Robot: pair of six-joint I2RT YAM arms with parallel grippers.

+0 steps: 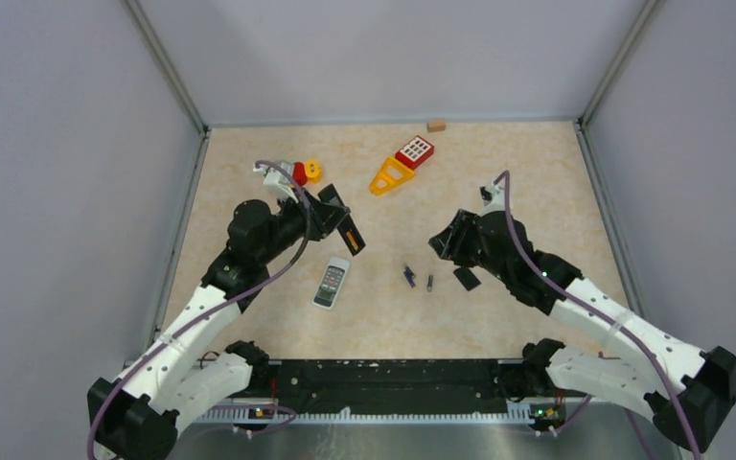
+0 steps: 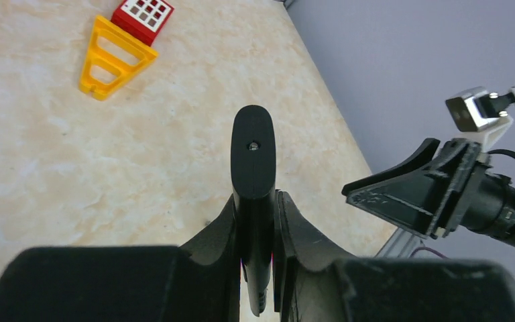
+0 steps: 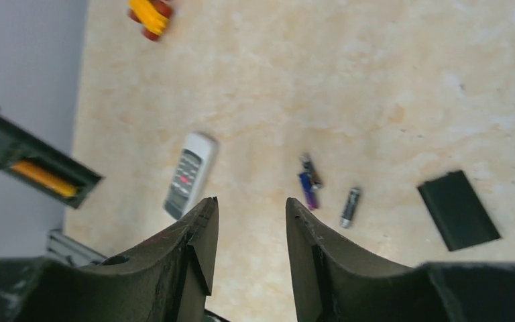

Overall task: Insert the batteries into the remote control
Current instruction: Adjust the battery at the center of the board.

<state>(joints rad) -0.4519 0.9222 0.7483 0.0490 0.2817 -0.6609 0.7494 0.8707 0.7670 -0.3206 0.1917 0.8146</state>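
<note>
My left gripper (image 1: 331, 213) (image 2: 258, 201) is shut on a black remote control (image 1: 349, 236) (image 2: 253, 151) and holds it above the table. Its open compartment shows an orange-brown battery (image 3: 42, 178) inside. On the table lie a purplish-blue battery (image 1: 409, 277) (image 3: 308, 191) and a dark grey battery (image 1: 429, 283) (image 3: 350, 206). A flat black cover (image 1: 467, 279) (image 3: 457, 209) lies to their right. My right gripper (image 1: 444, 241) (image 3: 249, 204) hangs open above the table, just right of the loose batteries, with nothing between its fingers.
A white remote (image 1: 331, 283) (image 3: 189, 174) lies under the held one. A yellow triangle (image 1: 390, 176) (image 2: 114, 57) and red block (image 1: 414, 151) sit at the back, a red-yellow toy (image 1: 305, 172) back left, a wooden block (image 1: 435, 125) by the rear wall.
</note>
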